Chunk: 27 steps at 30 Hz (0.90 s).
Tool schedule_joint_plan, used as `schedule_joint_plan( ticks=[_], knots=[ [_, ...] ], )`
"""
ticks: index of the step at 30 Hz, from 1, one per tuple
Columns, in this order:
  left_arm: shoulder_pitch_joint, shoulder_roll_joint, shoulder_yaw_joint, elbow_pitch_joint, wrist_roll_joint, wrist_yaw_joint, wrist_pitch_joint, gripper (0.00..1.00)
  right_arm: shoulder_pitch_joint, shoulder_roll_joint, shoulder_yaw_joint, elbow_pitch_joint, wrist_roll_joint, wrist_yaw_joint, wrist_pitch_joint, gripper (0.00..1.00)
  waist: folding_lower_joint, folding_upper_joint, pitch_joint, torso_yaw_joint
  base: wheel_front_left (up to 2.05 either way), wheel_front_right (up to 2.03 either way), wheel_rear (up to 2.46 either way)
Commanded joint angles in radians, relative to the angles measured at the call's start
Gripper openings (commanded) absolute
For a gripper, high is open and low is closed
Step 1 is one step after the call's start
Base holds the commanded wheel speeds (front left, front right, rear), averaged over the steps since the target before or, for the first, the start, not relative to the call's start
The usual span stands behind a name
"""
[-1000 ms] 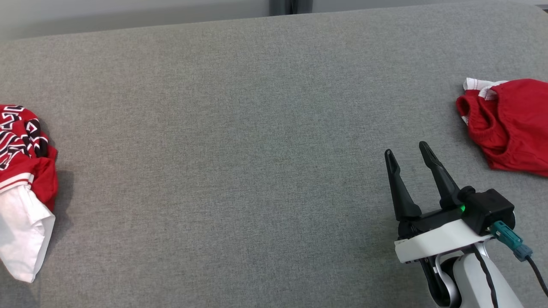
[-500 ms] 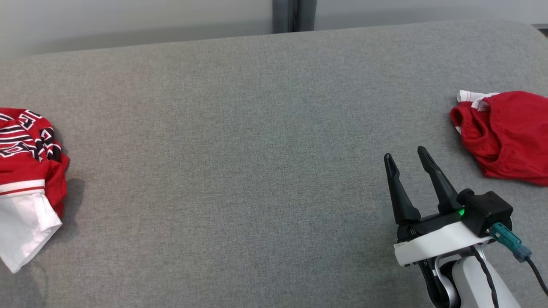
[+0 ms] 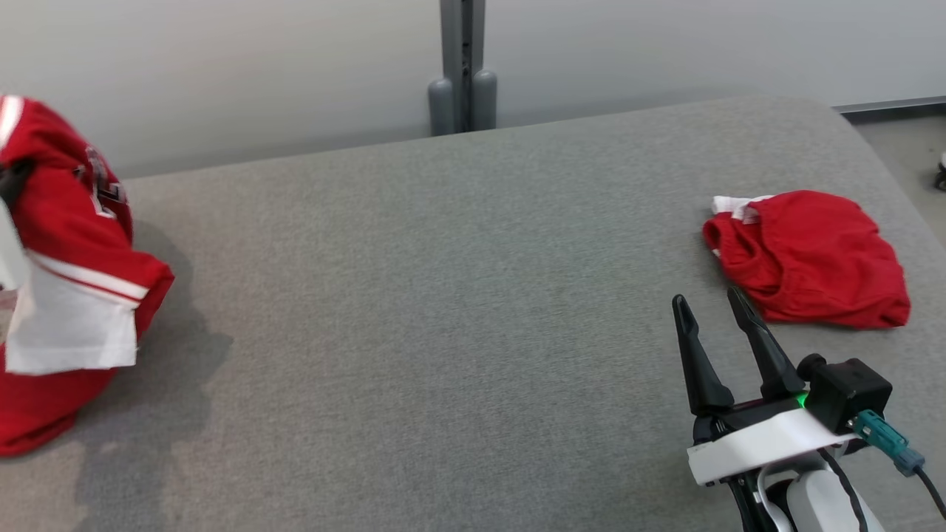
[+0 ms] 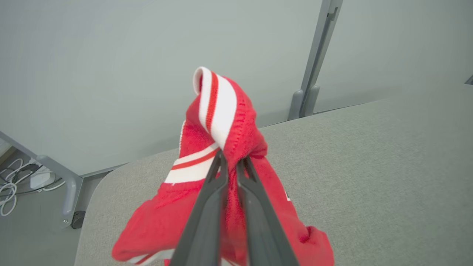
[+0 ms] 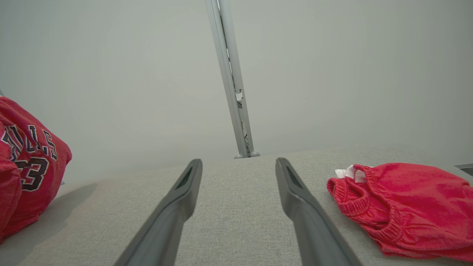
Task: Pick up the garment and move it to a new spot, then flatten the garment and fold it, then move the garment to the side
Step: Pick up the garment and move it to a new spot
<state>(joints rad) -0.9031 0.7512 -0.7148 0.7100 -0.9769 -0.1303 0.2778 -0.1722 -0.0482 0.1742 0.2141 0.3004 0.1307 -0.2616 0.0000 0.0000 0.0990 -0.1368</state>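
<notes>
We note the jersey [image 3: 74, 214] at the desk's left edge: red, white bands with red stripe, dark numerals outlined white. Shorts [image 3: 820, 258] near the right edge: plain red, white trim. Desk [image 3: 443, 295]: grey weave.

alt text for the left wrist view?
Left pincer shut on a bunched red jersey with red-and-white striped trim, a grey padded table beneath. Pale wall and a metal post behind.

Left hand [image 4: 232, 162] pinching red garment [image 4: 221, 122]
</notes>
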Motion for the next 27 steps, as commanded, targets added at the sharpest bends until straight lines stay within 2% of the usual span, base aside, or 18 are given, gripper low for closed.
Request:
schedule_joint_plan(
  ticks=[1,8,17,21,27],
  knots=[
    [-0.019,-0.007,-0.003,-0.017,-0.001,-0.001,-0.002,0.0,0.012,-0.005,-0.003,0.002,0.001,0.0,-0.005,1.0,0.0,0.0,-0.027,-0.027,0.0,0.0,0.0],
    [-0.051,-0.077,-0.033,-0.174,-0.01,0.006,0.012,0.0,0.037,-0.005,-0.023,0.002,-0.001,0.0,-0.005,1.0,0.0,0.0,-0.076,-0.086,0.0,0.0,0.0],
    [-0.1,-0.181,0.014,-0.409,-0.04,0.074,-0.052,0.0,0.047,-0.005,-0.061,-0.02,-0.011,0.0,-0.005,1.0,0.0,0.0,-0.075,-0.113,0.0,0.0,0.0],
    [-0.049,-0.184,0.021,-0.48,-0.065,0.099,-0.047,0.0,0.05,-0.005,-0.077,-0.028,-0.013,0.0,-0.005,1.0,0.0,0.0,-0.058,-0.101,0.0,0.0,0.0],
    [0.135,-0.148,0.018,-0.5,-0.124,0.119,-0.081,0.0,0.047,-0.005,-0.078,-0.031,-0.006,0.0,-0.005,1.0,0.0,0.0,-0.031,-0.075,0.0,0.0,0.0]
  ],
)
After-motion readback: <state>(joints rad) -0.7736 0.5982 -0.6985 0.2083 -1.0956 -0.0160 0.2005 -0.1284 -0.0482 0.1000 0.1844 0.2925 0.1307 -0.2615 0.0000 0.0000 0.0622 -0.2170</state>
